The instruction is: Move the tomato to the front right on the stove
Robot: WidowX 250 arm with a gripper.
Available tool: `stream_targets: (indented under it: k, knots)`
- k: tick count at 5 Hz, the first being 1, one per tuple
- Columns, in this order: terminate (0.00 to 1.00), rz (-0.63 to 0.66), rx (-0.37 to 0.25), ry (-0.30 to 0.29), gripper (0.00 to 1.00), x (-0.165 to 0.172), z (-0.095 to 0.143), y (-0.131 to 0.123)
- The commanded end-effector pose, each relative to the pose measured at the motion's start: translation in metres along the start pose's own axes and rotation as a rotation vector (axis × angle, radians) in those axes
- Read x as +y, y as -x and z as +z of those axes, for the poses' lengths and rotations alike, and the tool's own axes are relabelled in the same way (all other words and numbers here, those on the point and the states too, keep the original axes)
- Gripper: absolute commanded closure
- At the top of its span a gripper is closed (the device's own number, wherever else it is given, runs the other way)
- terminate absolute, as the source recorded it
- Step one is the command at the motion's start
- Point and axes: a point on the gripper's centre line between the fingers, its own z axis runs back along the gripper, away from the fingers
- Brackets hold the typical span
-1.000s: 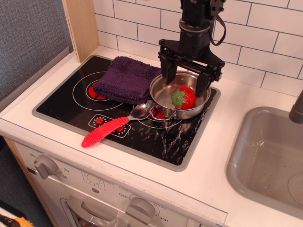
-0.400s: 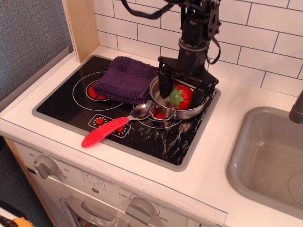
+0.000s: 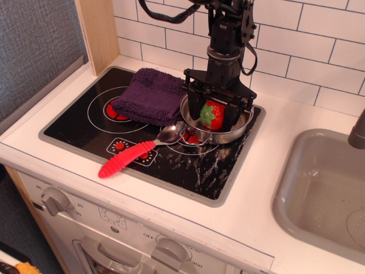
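The tomato, red with a green leafy cap, sits inside the steel pot on the back right of the black stove. My gripper is lowered into the pot. Its two black fingers press against the tomato's left and right sides, so it is shut on the tomato. The tomato is still low in the pot. The front right of the stove shows a scuffed whitish patch.
A purple towel lies on the back left burner, touching the pot. A red-handled spoon lies at the stove's front middle, its bowl against the pot. A grey sink is to the right. A tiled wall stands behind.
The gripper has come down from above the pot into it and narrowed around the tomato. The tomato has shifted a little left and turned more upright.
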Motion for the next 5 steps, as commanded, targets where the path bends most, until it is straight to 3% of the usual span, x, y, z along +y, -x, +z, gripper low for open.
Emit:
stream_targets:
  k: [1, 2, 3, 5]
  knots:
    - [0.00, -0.009, -0.249, 0.019, 1.00, -0.002, 0.093, 0.027]
    - [0.00, -0.028, -0.210, 0.021, 1.00, -0.007, 0.084, 0.057]
    - [0.00, -0.043, -0.146, 0.009, 1.00, -0.008, 0.058, 0.083]
    - [0.00, -0.131, -0.067, -0.030, 1.00, -0.014, 0.005, 0.101]
